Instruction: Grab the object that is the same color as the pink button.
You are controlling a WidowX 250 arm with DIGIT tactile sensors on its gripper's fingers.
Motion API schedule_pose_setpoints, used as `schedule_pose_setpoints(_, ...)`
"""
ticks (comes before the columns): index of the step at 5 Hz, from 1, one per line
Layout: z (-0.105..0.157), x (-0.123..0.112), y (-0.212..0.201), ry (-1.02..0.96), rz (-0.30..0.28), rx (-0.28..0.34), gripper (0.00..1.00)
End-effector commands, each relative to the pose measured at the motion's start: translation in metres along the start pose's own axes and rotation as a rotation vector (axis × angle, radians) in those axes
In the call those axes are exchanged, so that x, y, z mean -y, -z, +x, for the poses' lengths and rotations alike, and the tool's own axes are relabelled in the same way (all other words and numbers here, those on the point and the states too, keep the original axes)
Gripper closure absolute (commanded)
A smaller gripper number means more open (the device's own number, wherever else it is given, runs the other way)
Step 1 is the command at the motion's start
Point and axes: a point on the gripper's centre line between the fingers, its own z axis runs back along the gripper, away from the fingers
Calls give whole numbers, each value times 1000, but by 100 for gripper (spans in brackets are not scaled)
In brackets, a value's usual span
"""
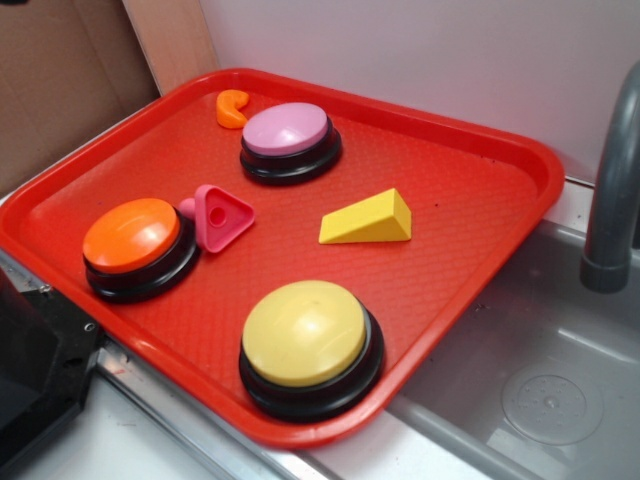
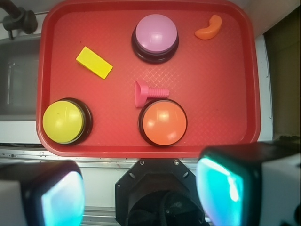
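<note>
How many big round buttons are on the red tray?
3. The pink button sits at the far side, the orange button beside the pink triangle piece, and the yellow button nearest the front edge.

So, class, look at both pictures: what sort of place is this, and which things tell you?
Probably a toy kitchen sink area: a grey faucet over a sink basin, and a red tray on the counter beside it.

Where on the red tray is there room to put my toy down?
Biggest bare patch: between the orange curved piece, the orange button and the tray rim. Crowded: pink triangle sits tight beside the orange button.
</note>
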Motion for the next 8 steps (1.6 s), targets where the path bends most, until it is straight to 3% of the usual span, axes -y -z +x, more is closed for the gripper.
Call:
schedule_pose_setpoints(1, 0, 0, 0, 0, 0, 0, 0)
schedule_pose_setpoints(2, 8, 9, 23, 40, 29, -1, 0)
schedule_pose_setpoints(3, 17, 17, 45, 12, 83, 49, 0)
schedule_pose_setpoints(4, 32, 23, 76, 36, 51, 18, 0)
schedule_pose_setpoints(6, 60, 16, 155, -72, 150, -3, 0)
schedule_pose_setpoints(7, 67, 7, 180, -100, 168, -32, 0)
schedule_pose_setpoints(8, 78, -2, 197, -124, 233, -70, 0)
